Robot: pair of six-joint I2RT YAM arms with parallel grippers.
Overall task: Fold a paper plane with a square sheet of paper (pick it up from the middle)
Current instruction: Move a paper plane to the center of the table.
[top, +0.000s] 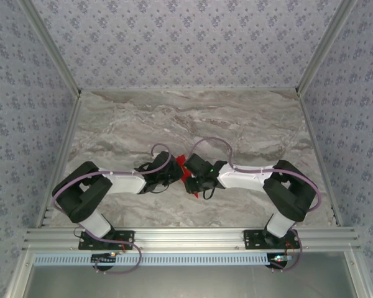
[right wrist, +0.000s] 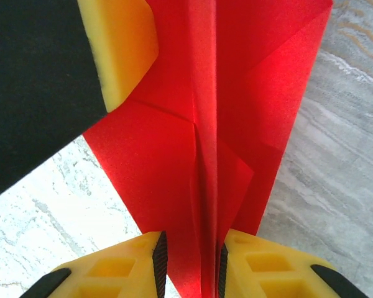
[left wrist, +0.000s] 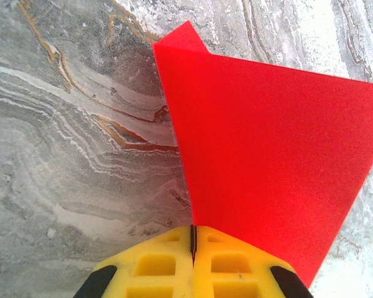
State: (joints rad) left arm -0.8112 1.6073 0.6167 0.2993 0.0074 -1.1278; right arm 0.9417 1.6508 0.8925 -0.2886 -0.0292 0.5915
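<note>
The paper plane (top: 185, 175) is held over the counter (top: 174, 118), left jaws pressed tight on a wing edge, right jaws part open around the layered keel. Thin, light and crumple-prone, it probably handles best by that stiffer keel.

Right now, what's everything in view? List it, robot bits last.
paper plane: one, bright red, part-folded with creases, over the table's middle between the two grippers
table: one, grey marble pattern, under everything
walls: three, pale with a small blue-grey print, at the back and both sides
rail: one, silver, along the near edge
cables: two, lilac, one along each arm
left arm: one, white and black, base on the rail, reaching inward
right arm: one, white and black, base on the rail, reaching inward
left gripper: one, yellow fingers, shut on the paper plane
right gripper: one, yellow fingers with black pads, part open around the paper plane's centre ridge
</note>
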